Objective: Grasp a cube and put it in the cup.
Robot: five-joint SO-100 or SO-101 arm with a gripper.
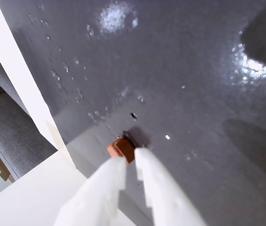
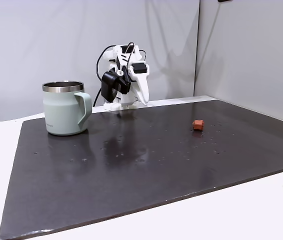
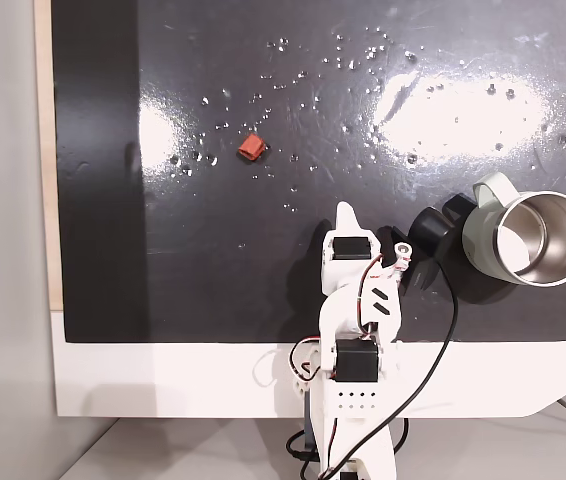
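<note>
The cube (image 3: 251,147), a tiny reddish-brown block, lies alone on the dark mat, well away from the arm; in a fixed view it sits right of centre (image 2: 197,124). In the wrist view the cube (image 1: 121,148) shows just past my fingertips, but nothing is held. My gripper (image 3: 344,212) is folded back near the arm's base, its white fingers (image 1: 105,183) almost together with only a thin slit between them. The cup (image 2: 65,112), a pale sage-green mug with a steel rim, stands upright at the mat's left in that fixed view, beside the arm (image 3: 490,200).
The dark mat (image 2: 131,175) is wet, with scattered droplets and glare. It lies on a white table (image 2: 261,210). Grey wall panels (image 2: 241,45) stand behind. A black cable (image 3: 441,350) runs from the arm's base towards the mug.
</note>
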